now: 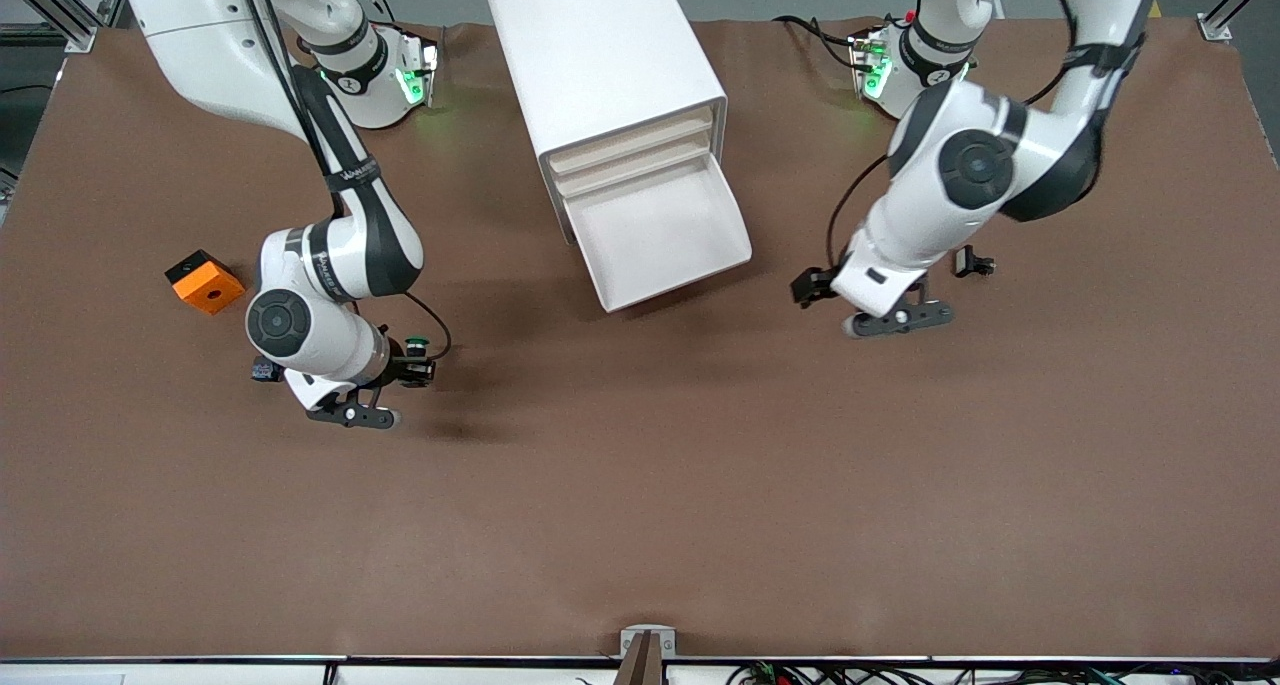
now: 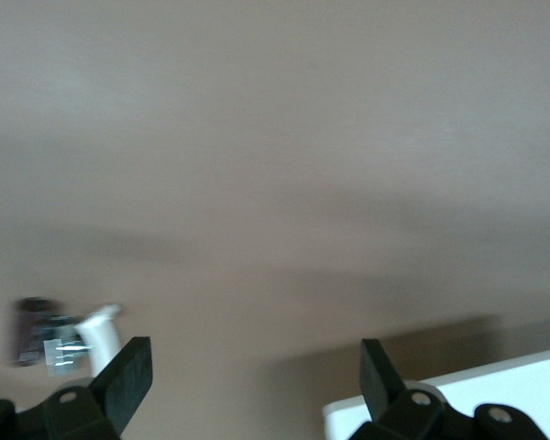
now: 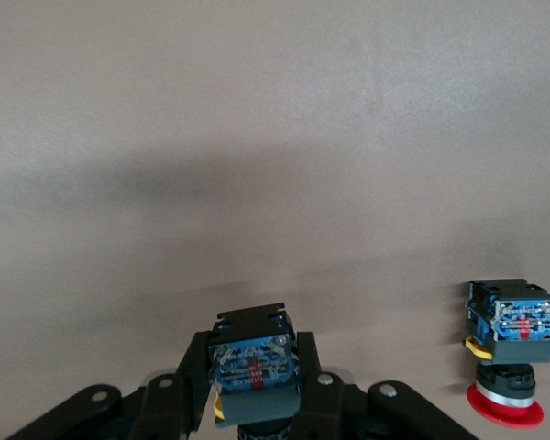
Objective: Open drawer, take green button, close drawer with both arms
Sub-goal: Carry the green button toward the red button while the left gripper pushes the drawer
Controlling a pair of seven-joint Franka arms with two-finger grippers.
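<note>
Drawer (image 1: 660,230) stands pulled out, open counter (image 1: 640,485) around its front edge. Left gripper (image 2: 257,371) hovers beside it, fingers apart. Right gripper (image 3: 254,367), low over bare counter, apparently clamps the button (image 1: 416,344).

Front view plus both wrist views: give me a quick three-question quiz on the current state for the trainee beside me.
1. True or false: the drawer is pulled open and nothing shows in its tray.
2. What does the right claw hold? A) a yellow-capped button B) the green-capped button C) nothing
3. Fill in: the left claw is over the table beside the drawer, with its fingers ____.

Key: 1 true; 2 B; 3 open.
</note>
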